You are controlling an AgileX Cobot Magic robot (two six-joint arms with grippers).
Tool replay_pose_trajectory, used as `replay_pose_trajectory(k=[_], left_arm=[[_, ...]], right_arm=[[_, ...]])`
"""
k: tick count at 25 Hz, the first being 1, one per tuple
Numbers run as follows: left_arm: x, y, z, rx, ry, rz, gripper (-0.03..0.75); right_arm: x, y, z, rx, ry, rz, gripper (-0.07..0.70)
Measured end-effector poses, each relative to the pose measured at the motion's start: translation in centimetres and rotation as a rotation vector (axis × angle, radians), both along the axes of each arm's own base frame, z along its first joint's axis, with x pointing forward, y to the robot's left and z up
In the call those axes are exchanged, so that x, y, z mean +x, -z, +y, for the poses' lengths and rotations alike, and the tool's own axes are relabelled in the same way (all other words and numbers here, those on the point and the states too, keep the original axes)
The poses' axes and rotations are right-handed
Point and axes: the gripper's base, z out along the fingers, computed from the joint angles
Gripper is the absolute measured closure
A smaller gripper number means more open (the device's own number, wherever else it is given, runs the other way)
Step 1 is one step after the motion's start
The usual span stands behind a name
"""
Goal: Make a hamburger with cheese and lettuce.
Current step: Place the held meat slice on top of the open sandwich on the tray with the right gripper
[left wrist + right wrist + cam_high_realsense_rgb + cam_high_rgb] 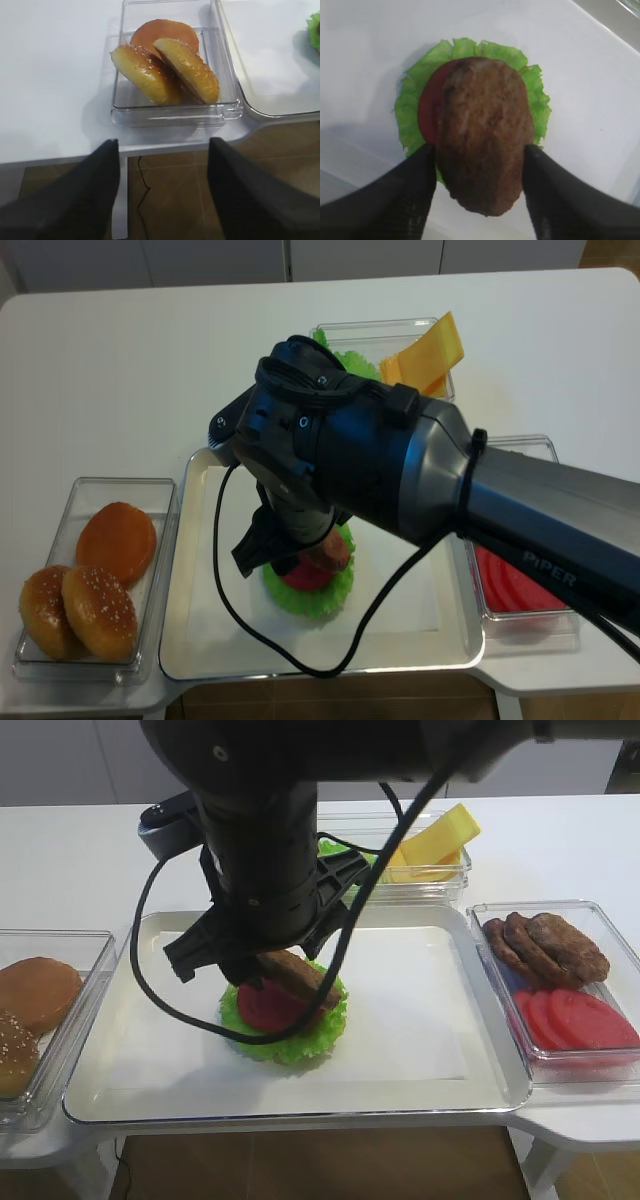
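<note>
On the white tray [420, 1092] sits one hamburger [283, 1020]: one lettuce leaf, one tomato slice on it, and one brown patty [482, 157] held tilted over them by the right gripper. The right gripper [479, 192] hangs just over the stack, its two fingers [407, 195] gripping the patty's near end. The left gripper [162, 192] hovers off the table edge, its two fingers apart and holding nothing, in front of a clear box [175, 112] with three bun halves [145, 72]. Behind the tray, a second clear box [425, 885] holds the cheese [435, 845], yellow slices leaning up; their number is hard to tell, as the arm hides part of the box. To the right, a third box [590, 1070] holds spare patties [550, 948], at least three overlapping, and tomato slices [578, 1020], about three.
</note>
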Motion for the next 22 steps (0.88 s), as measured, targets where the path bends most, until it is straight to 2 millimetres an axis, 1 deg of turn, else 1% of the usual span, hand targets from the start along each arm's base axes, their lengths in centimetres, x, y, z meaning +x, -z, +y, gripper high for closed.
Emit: replay_pose_trajectory(k=[4,7,13,22], left_arm=[[0.0,0.0,0.0,0.0,0.0,0.0,0.301],[0.0,0.0,0.0,0.0,0.0,0.0,0.301],[0.0,0.0,0.0,0.0,0.0,0.0,0.301],[0.0,0.0,0.0,0.0,0.0,0.0,0.301]], right_arm=[[0.0,0.0,0.1,0.01,-0.002,-0.001,0.125],[0.0,0.1,0.2,0.011,-0.003,-0.002,0.091],[0.3,1.2,0.6,-0.01,-0.004,0.011,0.08],[0.0,1.5,0.8,0.003,-0.019,0.048,0.078]])
